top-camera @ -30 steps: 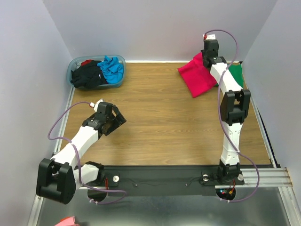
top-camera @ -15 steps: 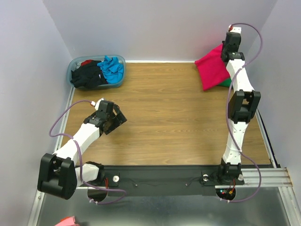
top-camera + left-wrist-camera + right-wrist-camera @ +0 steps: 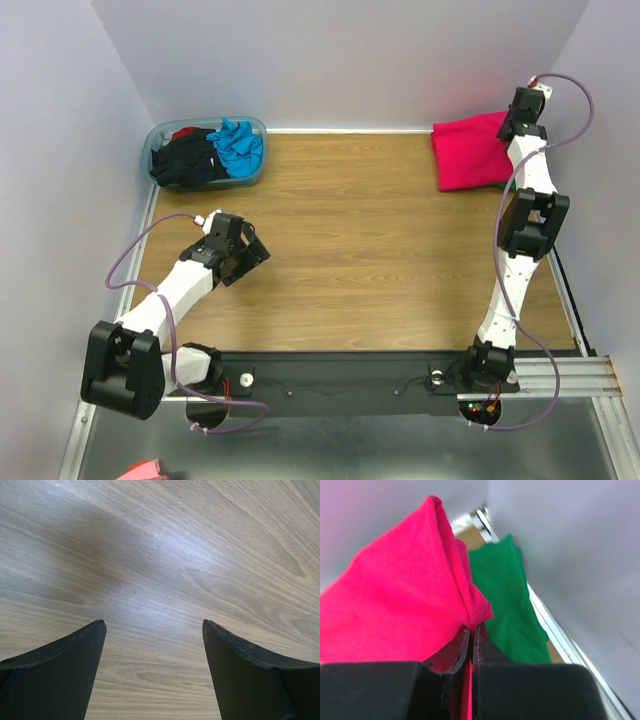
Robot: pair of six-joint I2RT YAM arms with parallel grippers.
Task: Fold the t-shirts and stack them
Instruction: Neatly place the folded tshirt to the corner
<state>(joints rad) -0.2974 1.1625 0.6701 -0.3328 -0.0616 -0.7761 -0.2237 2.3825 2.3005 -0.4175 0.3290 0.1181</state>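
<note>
While the right tool (image 3: pixel 471 630) is clenched on a bunched edge of the magenta-red t-shirt (image 3: pixel 395 595), the folded cloth fans out from that pinch and sits at the far right corner of the tabletop (image 3: pixel 350 230). From where I stand, the grip on one edge looks chosen so the shirt keeps its fold and can be laid down as a flat panel rather than dropped in a heap.

Just beneath and beside it lies the green t-shirt (image 3: pixel 507 590), spread flat along the right edge, close to the wall (image 3: pixel 580 555). That seems to be the reason for the placing: the red one looks meant to go on top of the green as the second layer of the stack. I cannot tell how much of it already rests on the green.

Near the left edge, well apart from all this, the left tool (image 3: pixel 154 625) hangs with its jaws spread wide over bare wood, grasping nothing. It looks parked clear of the stacking.

Beyond it, in the far left corner, the tub (image 3: pixel 158 132) holds the black t-shirt (image 3: pixel 185 162) and the turquoise-blue t-shirt (image 3: pixel 240 146), crumpled together and not yet folded. I would judge the job about half done.
</note>
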